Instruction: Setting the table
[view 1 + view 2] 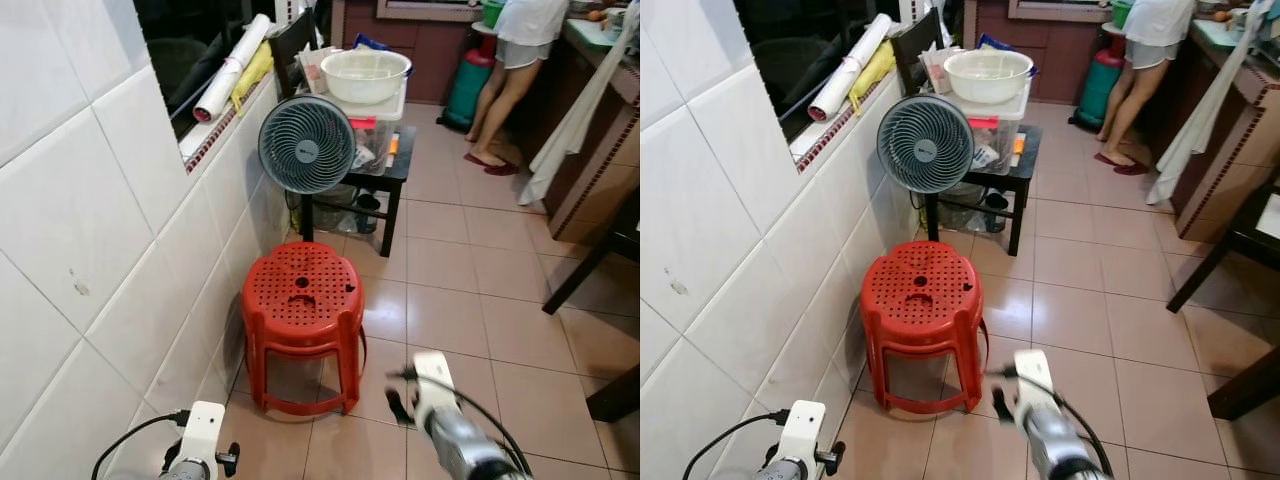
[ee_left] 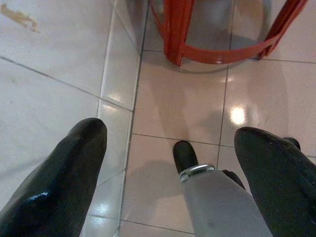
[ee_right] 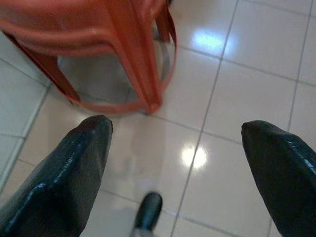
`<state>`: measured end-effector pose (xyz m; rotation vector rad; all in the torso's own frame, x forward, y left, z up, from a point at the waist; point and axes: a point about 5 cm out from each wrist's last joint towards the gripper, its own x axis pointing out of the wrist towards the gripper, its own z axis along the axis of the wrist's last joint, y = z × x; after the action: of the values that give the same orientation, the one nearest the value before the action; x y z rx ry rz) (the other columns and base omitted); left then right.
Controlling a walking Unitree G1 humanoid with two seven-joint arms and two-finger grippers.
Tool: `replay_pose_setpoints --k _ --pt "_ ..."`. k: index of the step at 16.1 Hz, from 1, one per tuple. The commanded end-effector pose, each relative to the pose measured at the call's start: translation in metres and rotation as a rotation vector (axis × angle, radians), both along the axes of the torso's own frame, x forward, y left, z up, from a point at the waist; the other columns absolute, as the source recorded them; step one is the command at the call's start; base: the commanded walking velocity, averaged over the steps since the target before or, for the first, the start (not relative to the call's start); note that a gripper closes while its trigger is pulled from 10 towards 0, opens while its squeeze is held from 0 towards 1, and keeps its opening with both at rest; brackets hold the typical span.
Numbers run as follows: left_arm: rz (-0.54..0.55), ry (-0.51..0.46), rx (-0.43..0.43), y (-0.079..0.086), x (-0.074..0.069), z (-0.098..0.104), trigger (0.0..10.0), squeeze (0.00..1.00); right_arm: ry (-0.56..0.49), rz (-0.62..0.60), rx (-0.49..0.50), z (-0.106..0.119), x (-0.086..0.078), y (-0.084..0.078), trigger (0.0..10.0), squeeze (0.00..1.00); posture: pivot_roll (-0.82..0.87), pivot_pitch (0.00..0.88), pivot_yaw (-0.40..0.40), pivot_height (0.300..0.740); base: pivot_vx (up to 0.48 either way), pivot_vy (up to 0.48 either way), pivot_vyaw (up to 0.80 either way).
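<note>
Our left gripper (image 2: pixel 170 173) and right gripper (image 3: pixel 177 173) hang low over tiled floor (image 1: pixel 470 310), fingers spread wide, holding nothing. Just ahead we see red plastic stool (image 1: pixel 301 325) beside white tiled wall (image 1: pixel 90 250). Beyond it, grey fan (image 1: pixel 306 143) fronts black chair (image 1: pixel 397 170) bearing white basin (image 1: pixel 364 74) on clear box. Farthest off, person (image 1: pixel 515 70) stands at counter.

Both arms hang low, left end effector (image 2: pixel 170 163) and right end effector (image 3: pixel 180 158) spread wide.
</note>
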<state>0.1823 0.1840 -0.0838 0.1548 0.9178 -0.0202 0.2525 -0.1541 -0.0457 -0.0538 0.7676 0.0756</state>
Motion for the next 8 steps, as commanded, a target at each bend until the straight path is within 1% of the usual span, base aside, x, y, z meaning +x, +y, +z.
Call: replay_pose_setpoints --k 1,4,5,7,8 --pt "0.013 -0.010 -0.002 0.001 0.001 0.001 10.0 0.00 -0.006 -0.015 0.013 0.002 0.002 0.000 10.0 0.00 -0.07 0.000 -0.009 0.740 0.000 0.000 0.00" --pt "0.022 -0.028 -0.013 0.000 0.002 0.002 10.0 0.00 -0.011 -0.016 0.007 0.003 0.004 -0.002 10.0 0.00 -0.07 0.000 -0.008 0.740 0.000 0.000 0.00" --pt "0.044 -0.064 -0.021 0.004 0.011 0.007 10.0 0.00 -0.011 -0.019 -0.001 0.003 0.004 -0.004 10.0 0.00 -0.07 0.000 -0.009 0.740 0.000 0.000 0.00" --pt "0.067 -0.141 -0.018 0.023 0.050 0.031 10.0 0.00 -0.011 -0.021 -0.006 0.004 0.005 -0.006 10.0 0.00 -0.07 0.000 -0.011 0.740 0.000 0.000 0.00" --pt "0.069 -0.157 -0.019 0.022 0.056 0.035 10.0 0.00 -0.014 -0.022 -0.008 0.004 0.005 -0.007 10.0 0.00 -0.07 0.000 -0.007 0.740 0.000 0.000 0.00"
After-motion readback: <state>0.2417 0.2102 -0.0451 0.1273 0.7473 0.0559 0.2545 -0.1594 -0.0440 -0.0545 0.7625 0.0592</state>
